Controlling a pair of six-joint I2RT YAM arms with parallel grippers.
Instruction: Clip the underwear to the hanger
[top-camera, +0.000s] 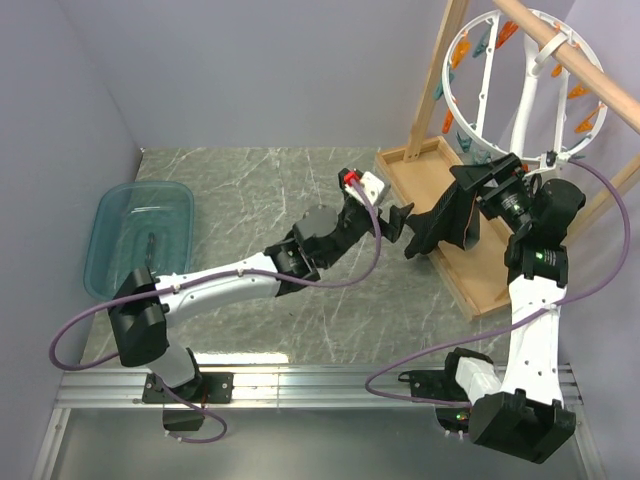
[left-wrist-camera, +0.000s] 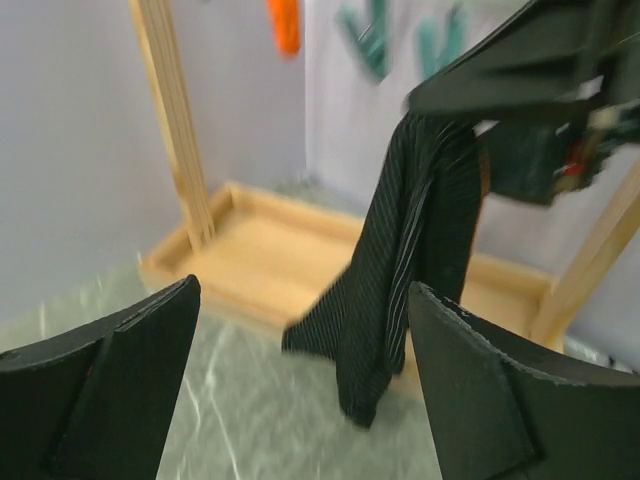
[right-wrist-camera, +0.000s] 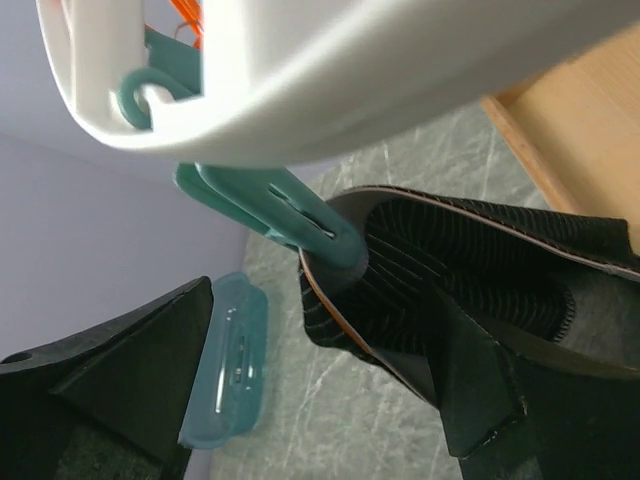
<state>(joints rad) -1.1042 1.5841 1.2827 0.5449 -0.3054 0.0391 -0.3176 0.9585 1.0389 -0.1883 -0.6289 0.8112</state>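
Only the right wrist view shows the fastening: a teal clothespin (right-wrist-camera: 285, 205), hanging under the white hanger (right-wrist-camera: 330, 90), bites the waistband edge of the black underwear (right-wrist-camera: 470, 270). There the right gripper (right-wrist-camera: 325, 335) stands wide around pin and cloth. No finger presses the pin, and I cannot tell if the cloth touches the far finger. The left wrist view, somewhat blurred, shows the underwear hanging down over the wooden tray (left-wrist-camera: 270, 250). Its top is hidden behind the dark right gripper. The left gripper (left-wrist-camera: 300, 320) is wide and holds nothing, apart from the cloth. The top view gives the whole layout, also the teal bin (top-camera: 140, 187) at the far left, but the holding pin is hidden there.
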